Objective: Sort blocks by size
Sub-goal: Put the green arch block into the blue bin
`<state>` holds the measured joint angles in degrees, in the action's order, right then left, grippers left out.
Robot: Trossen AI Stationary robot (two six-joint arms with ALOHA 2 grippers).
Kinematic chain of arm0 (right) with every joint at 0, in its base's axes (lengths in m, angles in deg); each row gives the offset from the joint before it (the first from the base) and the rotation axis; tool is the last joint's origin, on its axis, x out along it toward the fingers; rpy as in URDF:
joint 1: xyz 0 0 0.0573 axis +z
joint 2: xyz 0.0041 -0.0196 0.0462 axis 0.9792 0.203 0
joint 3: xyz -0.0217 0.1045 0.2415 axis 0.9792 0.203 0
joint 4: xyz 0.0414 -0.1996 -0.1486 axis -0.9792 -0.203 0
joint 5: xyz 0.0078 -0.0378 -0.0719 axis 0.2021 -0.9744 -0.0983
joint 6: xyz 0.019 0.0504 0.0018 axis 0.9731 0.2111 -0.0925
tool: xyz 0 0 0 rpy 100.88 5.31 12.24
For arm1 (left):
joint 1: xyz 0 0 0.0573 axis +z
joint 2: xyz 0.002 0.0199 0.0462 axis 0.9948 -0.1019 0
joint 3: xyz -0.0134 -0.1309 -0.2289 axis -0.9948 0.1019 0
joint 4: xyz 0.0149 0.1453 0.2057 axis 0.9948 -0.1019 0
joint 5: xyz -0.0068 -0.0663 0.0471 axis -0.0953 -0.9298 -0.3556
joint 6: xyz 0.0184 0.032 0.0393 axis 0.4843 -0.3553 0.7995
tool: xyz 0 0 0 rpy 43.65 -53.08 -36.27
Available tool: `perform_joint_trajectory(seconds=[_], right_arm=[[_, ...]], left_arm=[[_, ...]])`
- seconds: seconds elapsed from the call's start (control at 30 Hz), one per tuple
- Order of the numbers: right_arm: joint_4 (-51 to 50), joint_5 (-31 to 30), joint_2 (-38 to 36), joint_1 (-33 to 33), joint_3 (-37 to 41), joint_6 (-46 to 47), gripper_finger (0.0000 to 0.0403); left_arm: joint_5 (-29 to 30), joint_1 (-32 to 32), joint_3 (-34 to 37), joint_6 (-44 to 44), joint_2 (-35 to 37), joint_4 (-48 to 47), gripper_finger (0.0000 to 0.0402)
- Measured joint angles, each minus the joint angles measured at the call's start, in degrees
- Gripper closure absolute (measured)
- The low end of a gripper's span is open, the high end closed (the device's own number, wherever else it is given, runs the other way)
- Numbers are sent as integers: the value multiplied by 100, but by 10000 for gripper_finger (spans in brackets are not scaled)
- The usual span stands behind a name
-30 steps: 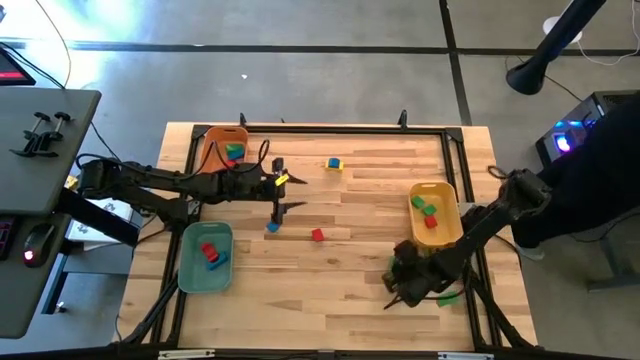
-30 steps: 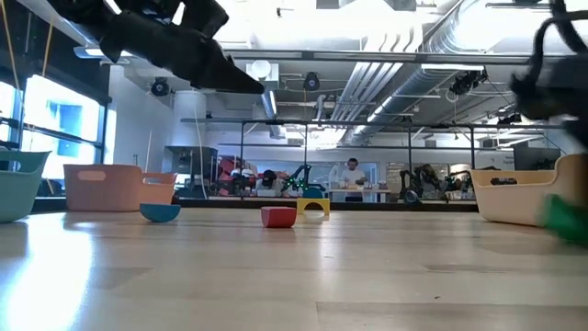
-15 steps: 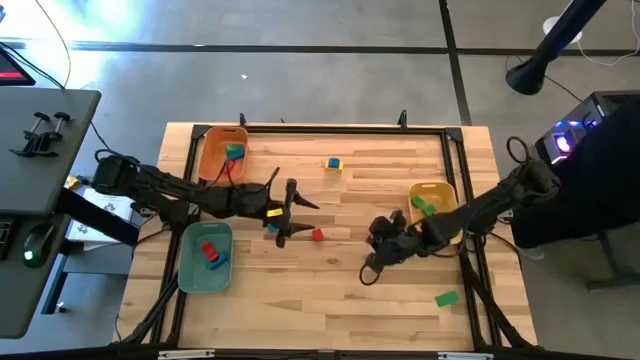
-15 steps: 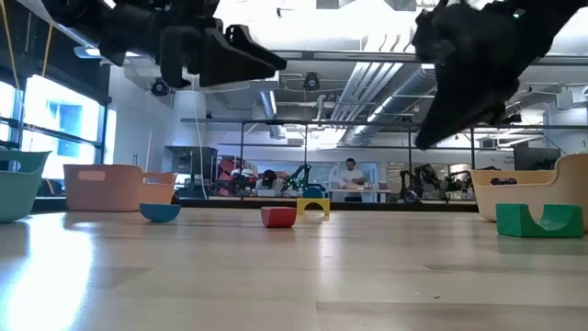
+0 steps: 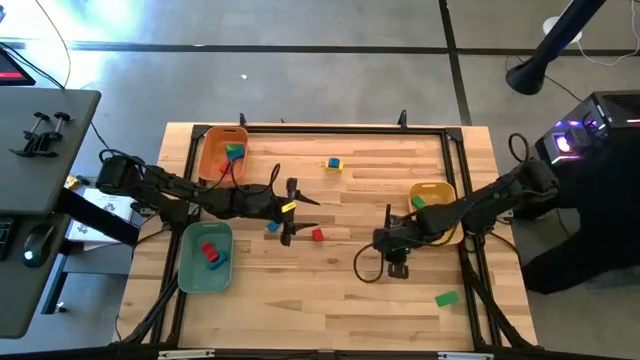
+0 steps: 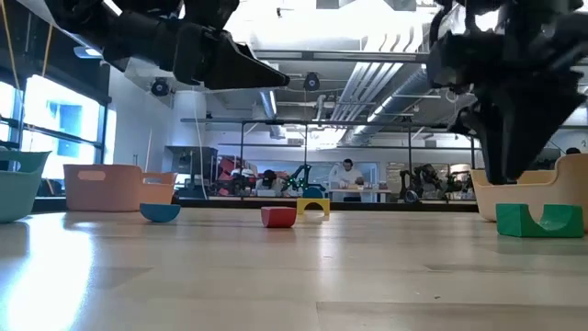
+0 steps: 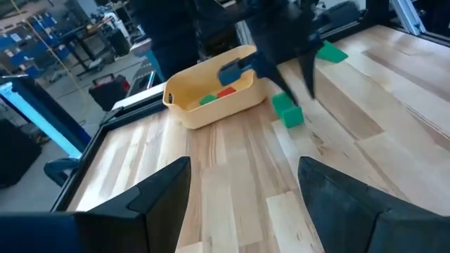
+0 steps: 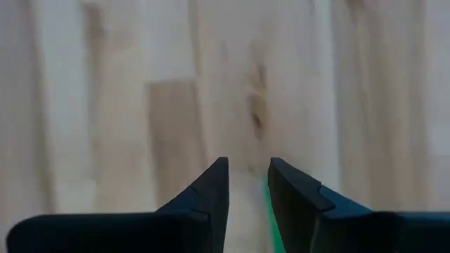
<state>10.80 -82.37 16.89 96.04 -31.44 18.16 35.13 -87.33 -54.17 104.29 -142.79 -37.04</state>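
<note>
One green block well apart from right hand.

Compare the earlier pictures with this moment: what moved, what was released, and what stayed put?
The right gripper left the green block lying near the table's front right edge and swung toward the middle. The left gripper reached farther over the red block. The trays and other blocks stayed put.

Three trays (orange, teal, yellow), two arms, at least five blocks loose on the table.
</note>
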Motion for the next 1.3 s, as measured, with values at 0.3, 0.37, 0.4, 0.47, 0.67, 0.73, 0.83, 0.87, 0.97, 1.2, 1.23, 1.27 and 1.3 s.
perform_joint_trajectory(seconds=[0.3, 0.37, 0.4, 0.47, 0.67, 0.73, 0.83, 0.87, 0.97, 1.2, 1.23, 1.27, 1.3], right_arm=[[-555, -49, 139, -233, -4, -234, 208], [-496, 18, 241, -203, -4, -437, 180], [-480, 34, 308, -183, -6, -557, 168], [-435, 38, 481, -145, -6, -734, 154], [-1, 35, 967, -164, -6, -730, 159], [10, -38, 1062, -164, -14, -688, 177], [-73, -60, 1116, -139, -30, -690, 218], [-96, -59, 1119, -133, -30, -689, 234], [-125, -30, 1121, -135, -30, -691, 271], [-106, -227, 992, -133, -15, -732, 275], [-33, -351, 910, -157, 5, -762, 275], [148, -485, 818, -170, 9, -829, 275], [437, -679, 696, -201, 5, -914, 275]], left_arm=[[172, 0, 0, -198, 0, -41, 151], [174, 2, 0, -246, 0, -43, 151], [174, 2, 0, -272, 0, -45, 151], [174, 2, 0, -322, 0, -59, 151], [172, 2, 0, -347, 0, -72, 151], [172, 2, 0, -349, 0, -72, 151], [172, 4, 0, -349, 0, -72, 151], [172, 4, 0, -349, 0, -70, 151], [176, 5, 0, -347, 0, -67, 151], [181, 17, 0, -349, 0, -73, 151], [181, 16, 0, -335, 0, -95, 151], [182, 15, 0, -289, 0, -147, 151], [183, 15, -2, -203, 0, -226, 151]])
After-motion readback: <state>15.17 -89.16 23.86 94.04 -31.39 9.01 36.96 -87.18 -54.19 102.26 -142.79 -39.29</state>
